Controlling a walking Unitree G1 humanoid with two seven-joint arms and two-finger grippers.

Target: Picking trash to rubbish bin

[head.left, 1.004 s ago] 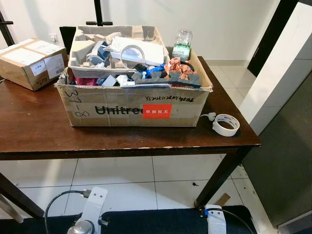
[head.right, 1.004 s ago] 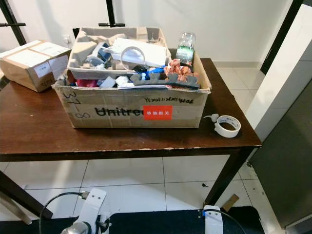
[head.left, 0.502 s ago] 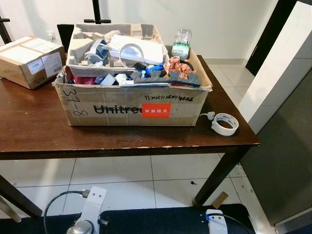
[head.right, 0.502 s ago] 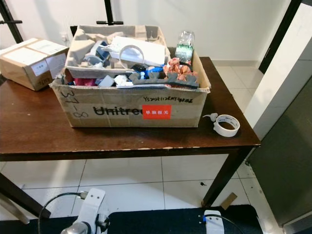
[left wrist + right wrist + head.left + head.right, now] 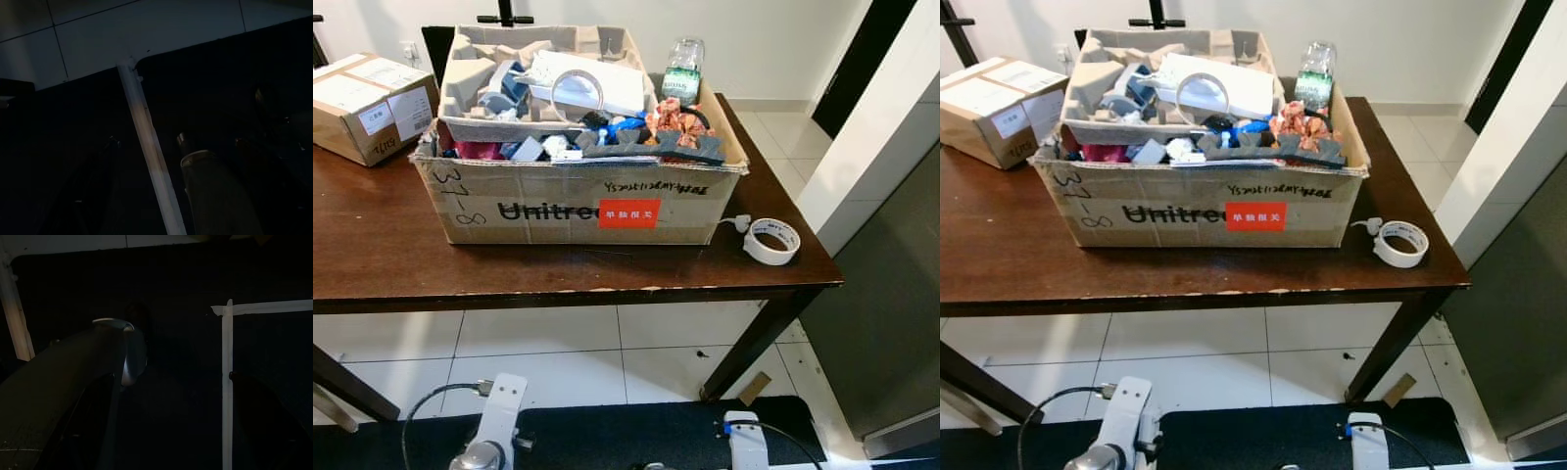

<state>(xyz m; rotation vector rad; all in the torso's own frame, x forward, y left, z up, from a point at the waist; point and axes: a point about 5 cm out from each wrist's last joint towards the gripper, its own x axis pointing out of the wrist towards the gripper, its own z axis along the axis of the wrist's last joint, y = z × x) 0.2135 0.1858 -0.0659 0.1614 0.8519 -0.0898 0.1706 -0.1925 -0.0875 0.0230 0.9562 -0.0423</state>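
2 arms hang low at the foot of the head views, the left arm (image 5: 494, 431) and the right arm (image 5: 744, 443), both idle beside the dark mat (image 5: 607, 436) on the tiled floor; the wrist views are too dark to settle whether either pincer is apart or together, so I cannot tell. What has changed over the last second is the framing alone: the dark wooden table (image 5: 382, 264) and its load now sit larger and higher in the head views and the table's near edge has risen slightly, which I read as the camera closing in and tipping down, not as any thing moving. The trash lies heaped in the open Unitree cardboard box (image 5: 578, 201) on the table: a pulp packing tray (image 5: 470, 78), a white carton (image 5: 592, 83), grey foam strip (image 5: 651, 149), crumpled pink paper (image 5: 675, 119) and a clear plastic bottle (image 5: 683, 70) at the back right corner. 1 roll of white tape (image 5: 771, 240) lies on the table just beside the box's right end, and a sealed small carton (image 5: 367, 103) stands at the far left. No rubbish bin can be picked out. My judgement is that the robot is squaring up to the box within reach of the trash, with nothing visibly in hand.
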